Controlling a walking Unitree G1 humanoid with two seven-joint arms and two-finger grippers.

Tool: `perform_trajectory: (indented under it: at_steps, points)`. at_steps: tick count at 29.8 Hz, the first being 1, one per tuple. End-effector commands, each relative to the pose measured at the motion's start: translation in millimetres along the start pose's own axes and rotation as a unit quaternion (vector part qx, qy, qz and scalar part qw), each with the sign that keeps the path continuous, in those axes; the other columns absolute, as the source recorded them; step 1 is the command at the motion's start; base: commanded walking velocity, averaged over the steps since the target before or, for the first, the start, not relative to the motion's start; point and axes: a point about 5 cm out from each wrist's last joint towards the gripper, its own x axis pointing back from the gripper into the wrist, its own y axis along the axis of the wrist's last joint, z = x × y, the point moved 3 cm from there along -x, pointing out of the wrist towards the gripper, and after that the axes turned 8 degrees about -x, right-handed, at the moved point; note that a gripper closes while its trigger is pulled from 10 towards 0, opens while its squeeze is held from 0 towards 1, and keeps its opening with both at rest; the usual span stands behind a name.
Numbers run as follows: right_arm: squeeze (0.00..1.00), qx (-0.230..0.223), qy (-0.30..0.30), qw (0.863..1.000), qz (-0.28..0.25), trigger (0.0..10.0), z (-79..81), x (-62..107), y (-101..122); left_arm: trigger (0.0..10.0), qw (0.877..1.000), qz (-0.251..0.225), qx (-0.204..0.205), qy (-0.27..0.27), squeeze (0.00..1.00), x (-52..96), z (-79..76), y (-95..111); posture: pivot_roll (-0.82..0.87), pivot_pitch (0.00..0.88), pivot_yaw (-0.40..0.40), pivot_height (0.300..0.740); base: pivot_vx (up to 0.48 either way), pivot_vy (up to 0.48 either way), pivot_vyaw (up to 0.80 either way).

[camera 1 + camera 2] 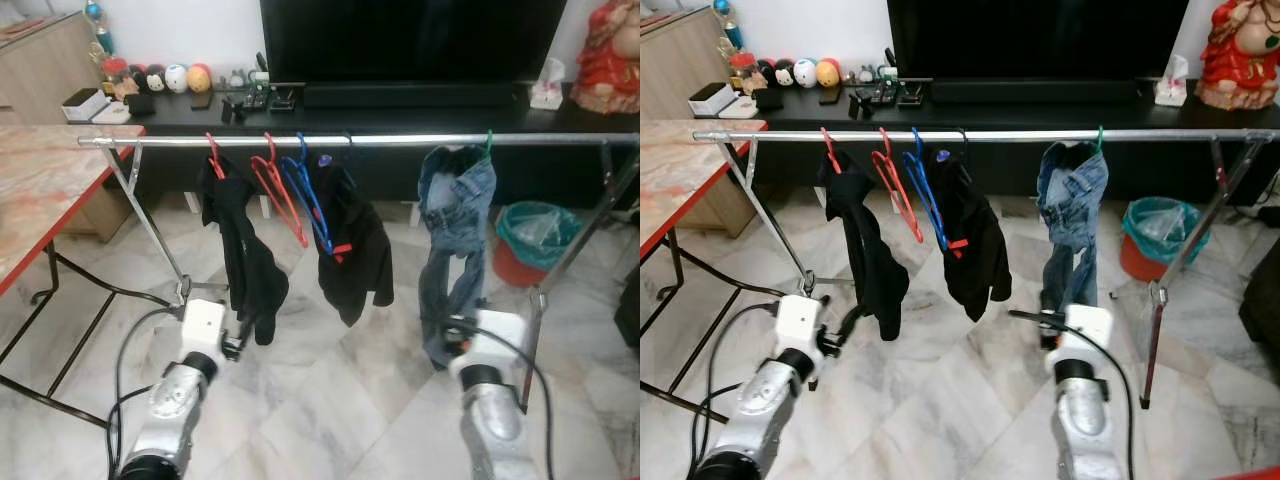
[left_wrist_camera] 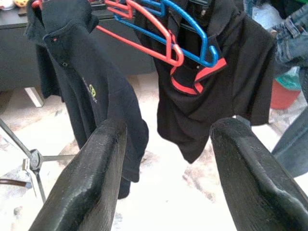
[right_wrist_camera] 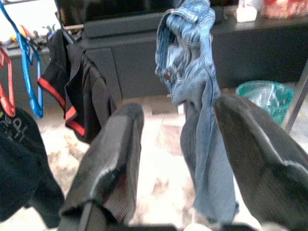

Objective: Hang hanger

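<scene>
A: So where's the red hanger [image 1: 281, 190] sitting?

B: It's hanging empty on the rail [image 1: 400, 139], beside the blue hanger [image 1: 310, 192], up above the left end effector [image 2: 166, 163].

A: Fingers?

B: Left ones are spreading wide, right end effector [image 3: 178, 159] too, pointing at the jeans [image 1: 452, 245].

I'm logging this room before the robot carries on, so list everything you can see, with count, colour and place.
Rail: one, silver, across the room.
Empty hangers: two, red hanger and blue hanger, on the rail.
Black tops: two, left top on a red hanger, right top with red trim.
Jeans: one, blue, on a green hanger.
Television: one, black, on the dark cabinet.
Bin: one, orange, green liner, floor right.
Table: one, marble top, red edge, left.
Figurine: one, red, cabinet right.
Left tool: open, empty.
Right tool: open, empty.
</scene>
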Motion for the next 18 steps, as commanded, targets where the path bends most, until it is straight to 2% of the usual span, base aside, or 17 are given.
perform_trajectory:
  at_steps: [1,2,18]
  points:
    - [0.0,-0.007,0.004,1.0,0.006,10.0,5.4,0.4,-2.8,10.0,1.0,0.012,-0.004,0.003,0.0,3.4,3.5,-5.6,0.04,0.006,0.043,0.74,0.0,-0.472,0.0]
    - [0.0,-0.007,0.004,1.0,0.007,10.0,5.4,0.4,-2.8,10.0,1.0,0.012,-0.003,0.004,0.0,3.4,3.5,-5.7,0.04,0.006,0.043,0.74,0.0,-0.386,0.0]
    - [0.0,-0.006,0.003,1.0,0.008,10.0,5.4,0.2,-2.9,10.0,1.0,0.018,0.019,0.013,0.0,3.8,7.4,-8.0,0.04,0.005,0.044,0.74,0.0,0.0,0.0]
